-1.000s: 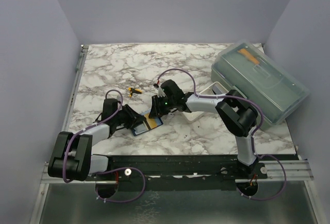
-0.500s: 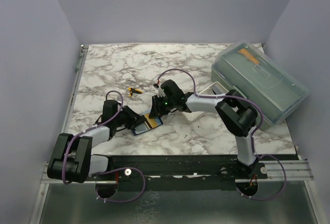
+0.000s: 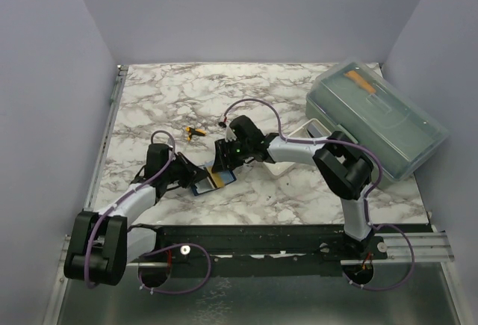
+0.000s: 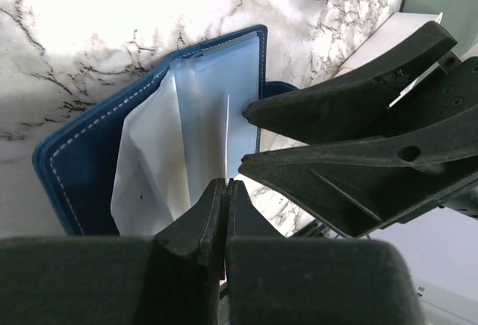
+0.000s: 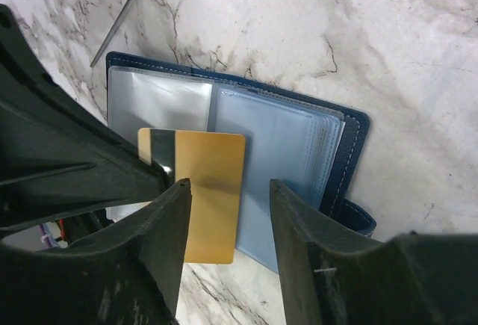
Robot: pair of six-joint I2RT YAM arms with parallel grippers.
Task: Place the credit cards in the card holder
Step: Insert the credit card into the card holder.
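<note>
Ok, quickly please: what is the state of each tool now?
Left tool: closed, pinching a clear sleeve of the card holder.
Right tool: open, over the golden card, not gripping it.

the marble table (image 3: 172, 93) bears an open card holder (image 3: 200, 187), white tray (image 3: 311, 125), plastic box (image 3: 377, 119).

No readable text in any of my views.
I can't make out a single word, number or logo. The gold card (image 5: 213, 198) shows me a plain face with a dark stripe at one end. The wallet (image 5: 355, 138) has no print I can read on its blue cover or inside it. The box (image 3: 377, 119) at the far right of the desk (image 3: 172, 93) is too small in my top view to tell any label.
</note>
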